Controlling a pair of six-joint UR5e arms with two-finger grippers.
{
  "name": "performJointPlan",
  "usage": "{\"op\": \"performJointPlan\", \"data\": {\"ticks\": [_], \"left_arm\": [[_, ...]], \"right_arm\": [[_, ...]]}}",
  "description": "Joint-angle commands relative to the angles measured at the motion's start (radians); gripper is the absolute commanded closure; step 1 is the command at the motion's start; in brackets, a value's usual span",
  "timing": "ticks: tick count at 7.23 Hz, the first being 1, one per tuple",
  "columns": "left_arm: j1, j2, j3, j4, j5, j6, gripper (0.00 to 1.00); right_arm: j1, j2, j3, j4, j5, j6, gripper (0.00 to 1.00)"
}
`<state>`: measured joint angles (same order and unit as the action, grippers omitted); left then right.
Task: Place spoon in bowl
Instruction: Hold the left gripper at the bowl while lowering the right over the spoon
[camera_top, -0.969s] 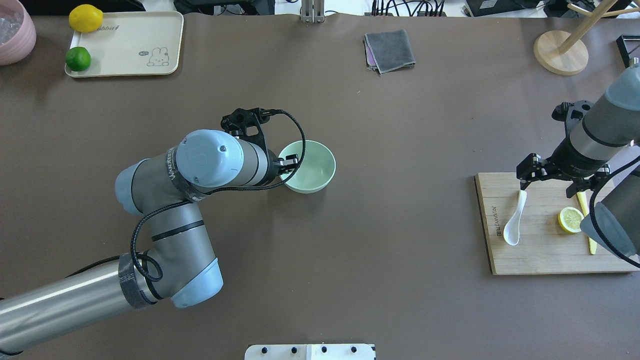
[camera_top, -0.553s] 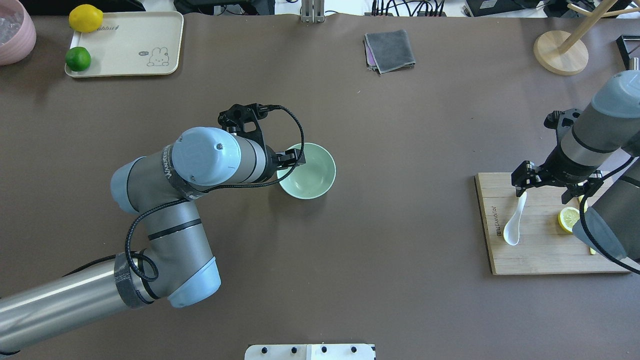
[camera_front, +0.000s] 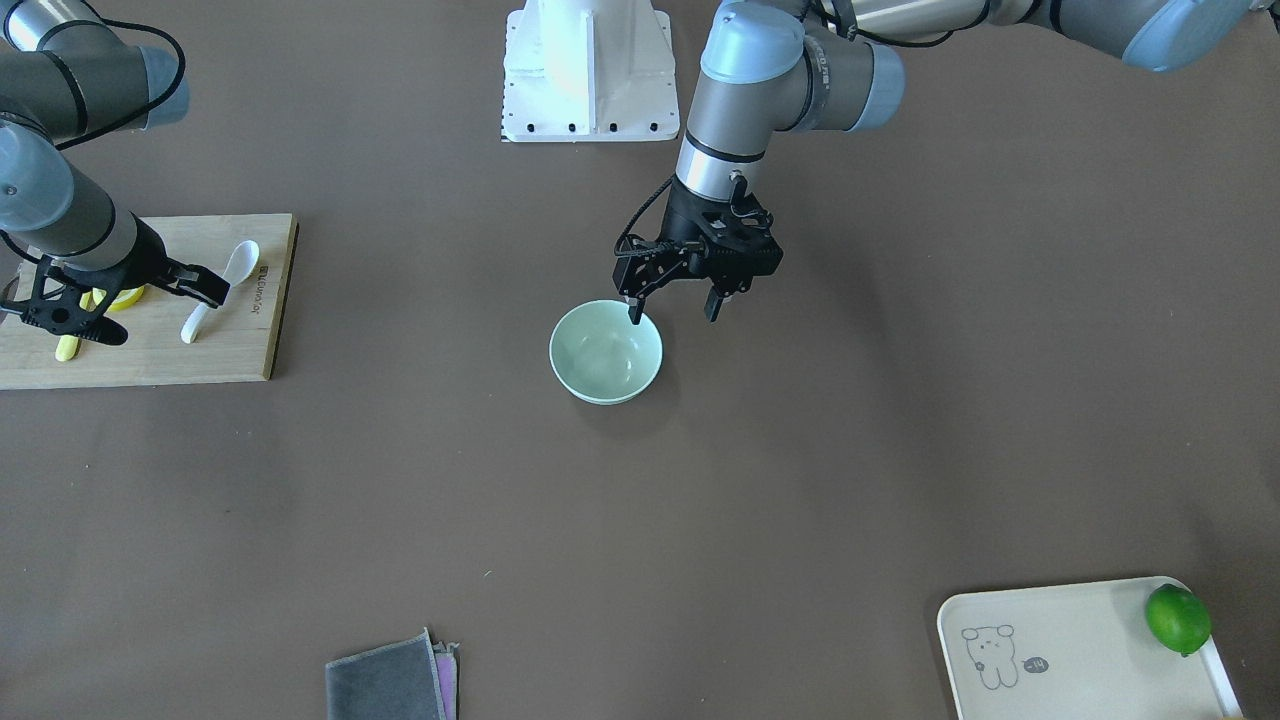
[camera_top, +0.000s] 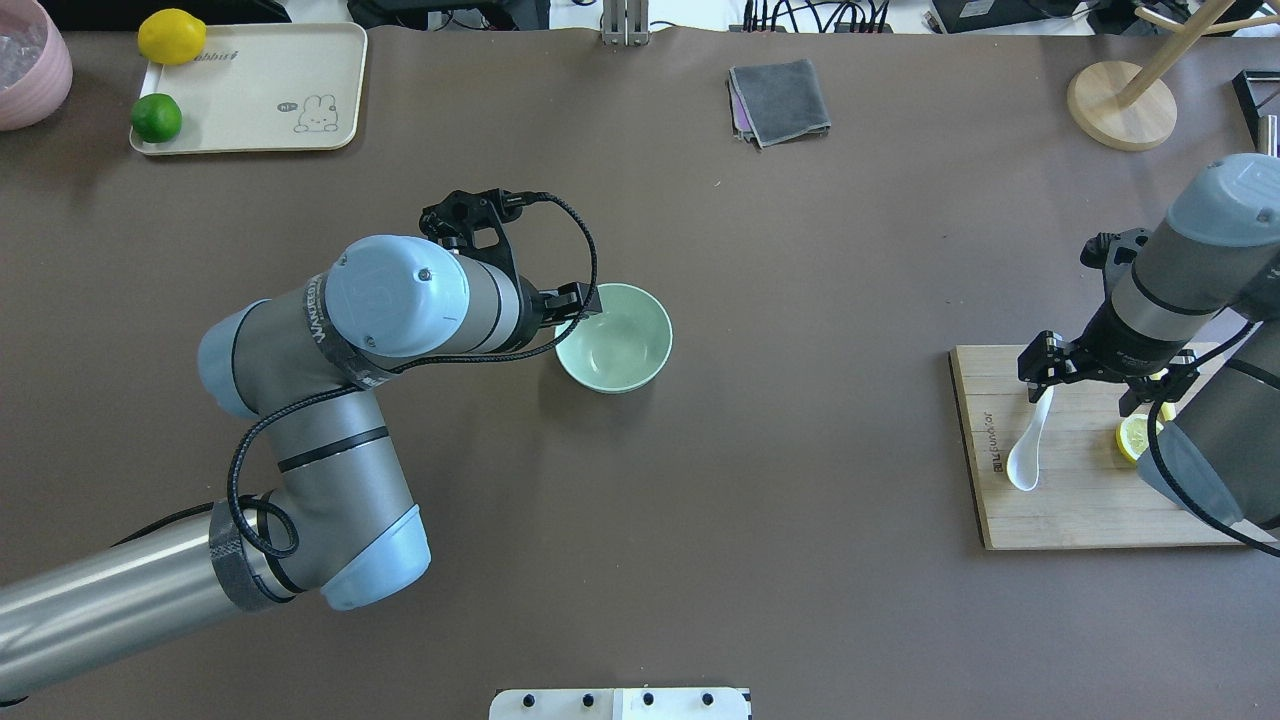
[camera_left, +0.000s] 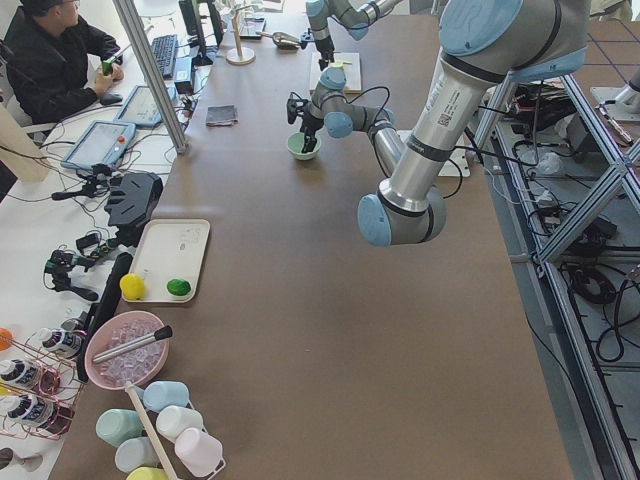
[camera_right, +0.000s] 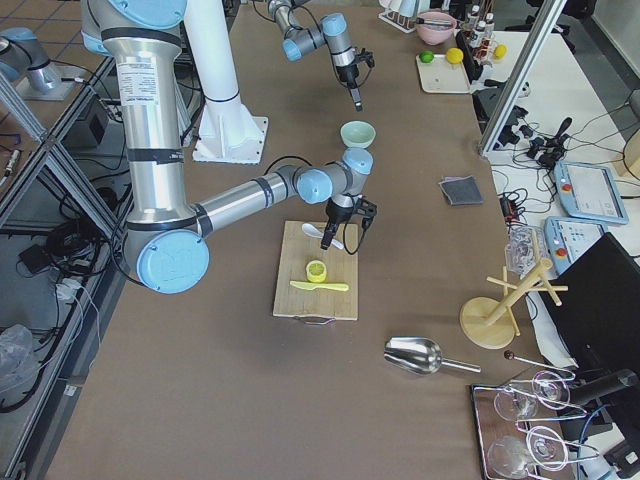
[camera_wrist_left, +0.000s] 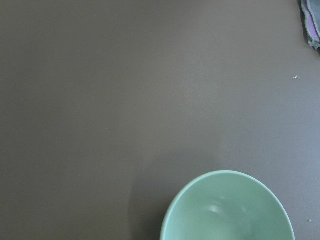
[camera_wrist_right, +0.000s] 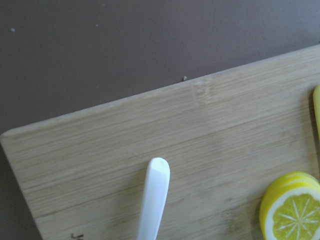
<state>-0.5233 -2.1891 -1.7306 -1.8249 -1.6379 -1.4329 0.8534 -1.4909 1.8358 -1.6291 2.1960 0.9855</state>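
Spoon (camera_top: 1030, 450): white, lying flat on the wooden cutting board (camera_top: 1070, 510), well apart from the bowl (camera_top: 625, 345) on the robot's right; scoop toward the robot, handle end pointing away from it. Not in the bowl.
Bowl: pale mint green, upright on the brown table (camera_top: 800, 450), holding nothing.
Left gripper (camera_front: 673, 316): jaws spread wide, nothing between them. One finger well above the bowl's rim on the robot's left side, the other outside the bowl toward the robot's left. No contact with the rim.
Right gripper (camera_top: 1082, 392): far from the bowl, above the board, jaws spread wide and holding nothing. In the overhead view one finger lies over the spoon's handle end, the other near the lemon slice (camera_wrist_right: 295, 215). Contact with the spoon cannot be told.
Right wrist view: handle end of the spoon low in the middle of the picture, lemon slice at lower right.
Yellow knife (camera_right: 320, 286): on the board, beyond the lemon slice as seen from the bowl.
Tray (camera_top: 250, 90): cream, well apart from the bowl at the far corner on the robot's left, carrying a lime (camera_top: 156, 117) and a lemon (camera_top: 171, 36).
Grey cloth (camera_top: 780, 100): folded, beyond the bowl, near the far edge of the table.
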Motion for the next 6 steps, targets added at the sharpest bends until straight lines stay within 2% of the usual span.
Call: {"op": "performJointPlan", "data": {"ticks": [1, 3, 5, 6], "left_arm": [[0.0, -0.001, -0.003, 0.004, 0.001, 0.008, 0.03], [0.002, -0.006, -0.003, 0.004, 0.001, 0.009, 0.03], [0.002, -0.003, -0.003, 0.004, 0.001, 0.009, 0.03], [0.0, 0.0, -0.004, 0.004, 0.001, 0.008, 0.03]], "right_arm": [[-0.005, 0.026, -0.004, 0.0, 0.001, 0.004, 0.0], [-0.002, 0.017, -0.029, 0.036, -0.004, 0.007, 0.0], [-0.004, 0.006, -0.126, 0.235, -0.004, 0.112, 0.0], [-0.002, 0.008, -0.113, 0.247, 0.002, 0.12, 0.0]]}}
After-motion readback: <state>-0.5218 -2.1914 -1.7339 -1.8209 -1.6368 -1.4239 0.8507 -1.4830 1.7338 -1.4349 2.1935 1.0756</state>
